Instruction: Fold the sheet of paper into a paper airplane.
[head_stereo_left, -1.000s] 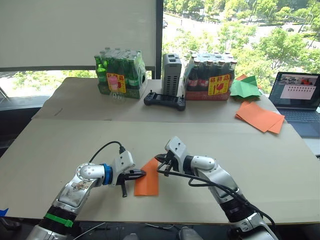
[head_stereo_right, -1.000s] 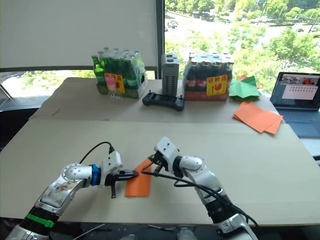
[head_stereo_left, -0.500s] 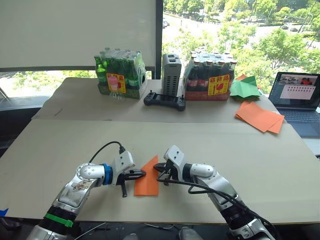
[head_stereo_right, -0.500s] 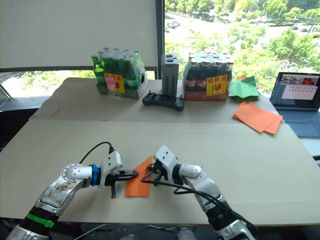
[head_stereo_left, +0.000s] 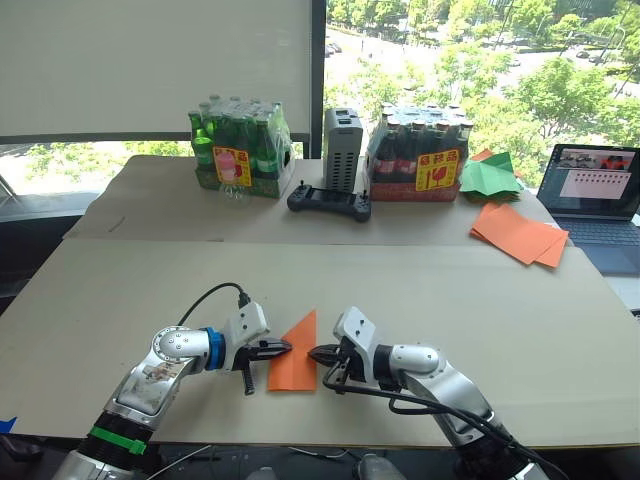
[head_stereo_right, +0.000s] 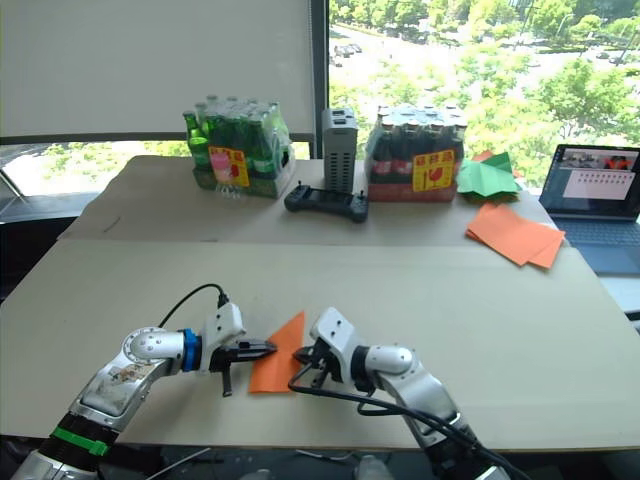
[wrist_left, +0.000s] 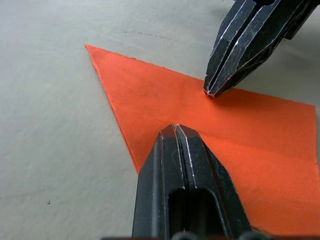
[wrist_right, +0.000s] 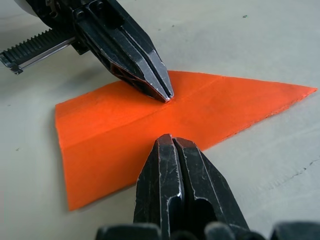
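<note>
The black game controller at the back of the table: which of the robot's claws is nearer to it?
Right. The right claw is almost straight in front of the controller; the left claw sits further to the left.

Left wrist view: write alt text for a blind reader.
An orange sheet of paper, folded to a point, lies flat on a beige table. The shut left gripper presses its near edge; the shut right gripper touches its far edge.

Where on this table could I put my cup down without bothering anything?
Bare tabletop lies left of the left gripper, and right of the right gripper. Crowded: the orange paper between them, and the far edge with bottles.
</note>
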